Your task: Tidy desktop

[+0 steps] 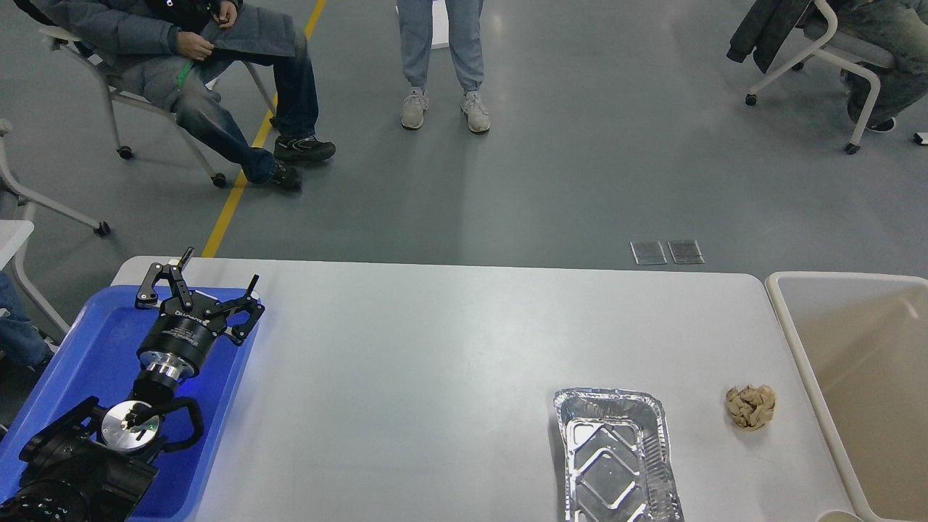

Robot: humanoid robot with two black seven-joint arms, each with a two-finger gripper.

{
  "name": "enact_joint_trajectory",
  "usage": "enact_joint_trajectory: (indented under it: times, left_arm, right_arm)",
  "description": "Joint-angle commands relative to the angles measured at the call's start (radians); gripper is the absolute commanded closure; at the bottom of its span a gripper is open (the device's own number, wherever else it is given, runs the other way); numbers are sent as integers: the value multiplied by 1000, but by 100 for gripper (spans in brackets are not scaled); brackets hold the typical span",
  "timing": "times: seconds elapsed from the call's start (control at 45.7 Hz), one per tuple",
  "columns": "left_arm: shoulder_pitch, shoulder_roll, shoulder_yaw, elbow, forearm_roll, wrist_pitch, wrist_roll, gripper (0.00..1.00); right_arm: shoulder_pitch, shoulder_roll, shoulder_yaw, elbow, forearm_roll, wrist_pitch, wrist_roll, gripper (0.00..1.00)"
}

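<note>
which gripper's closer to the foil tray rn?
Left, by default. The left gripper is open over the blue tray at the desktop's far left, well away from the foil tray at front right. The right gripper isn't in view.

Blue tray (43, 406) left; foil pan (616, 457), crumpled paper (750, 406), beige bin (797, 348) right

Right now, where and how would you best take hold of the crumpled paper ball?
Judging by its shape, grip the crumpled paper ball across its middle, coming straight down from above. It is a small rounded wad lying alone on the desktop, apart from the foil tray and the beige bin, so fingers can likely close on either side.
</note>
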Motion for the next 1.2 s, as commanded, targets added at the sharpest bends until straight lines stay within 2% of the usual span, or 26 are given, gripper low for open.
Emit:
enact_joint_trajectory:
  times: [0.0, 0.109, 0.219, 0.328, 0.832, 0.92, 1.007, 1.182]
  left_arm:
    - [0, 0, 0, 0, 0, 0, 0, 0]
    - [0, 0, 0, 0, 0, 0, 0, 0]
    - [0, 0, 0, 0, 0, 0, 0, 0]
    - [0, 0, 0, 0, 0, 0, 0, 0]
    - [0, 0, 2, 0, 0, 0, 1, 0]
    - [0, 0, 2, 0, 2, 0, 1, 0]
    - [0, 0, 2, 0, 2, 0, 1, 0]
    - [0, 0, 2, 0, 2, 0, 3, 0]
  right_arm:
    - [-12, 29, -3, -16, -8, -30, 1, 43]
    - [-14, 32, -5, -28, -10, -38, 1, 59]
    - [-11, 32, -8, -31, -11, -40, 1, 87]
    - [-9, 32, -9, -30, -11, -40, 2, 100]
    - [44, -11, -15, -15, -8, -29, 16, 100]
    - [94, -40, -17, 8, -8, -15, 44, 100]
    - [166, -77, -17, 38, -8, 39, 60, 100]
    - [356, -143, -24, 100, -8, 198, 62, 100]
